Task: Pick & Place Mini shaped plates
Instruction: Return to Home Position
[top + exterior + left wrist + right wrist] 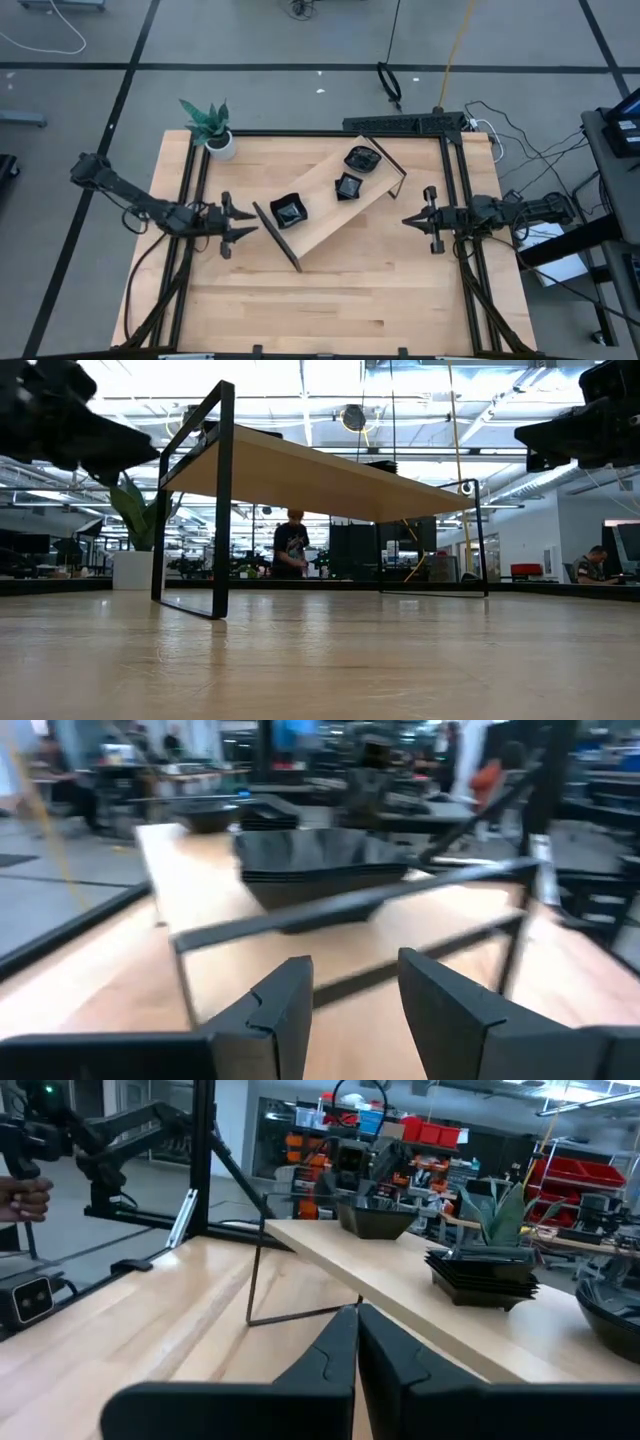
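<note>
The pale wooden tray (325, 205) lies slantwise on the table and stands on its black end rails (222, 500). On it sit three stacks of glossy black mini plates: a wavy-edged stack (289, 210) near the left rail, a square stack (348, 186) in the middle, and a rounded stack (362, 158) at the far end. My left gripper (243, 226) hovers open just off the tray's left rail, facing the wavy stack (320, 860). My right gripper (408, 219) is shut and holds nothing. It hovers right of the tray, with the stacks (485, 1280) beyond its fingers.
A small potted plant (212, 128) stands at the table's far left corner. Black frame rails (455, 200) run along the table's left and right sides. Bare tabletop (340, 300) lies between the tray and the near edge. People show in the room beyond (292, 545).
</note>
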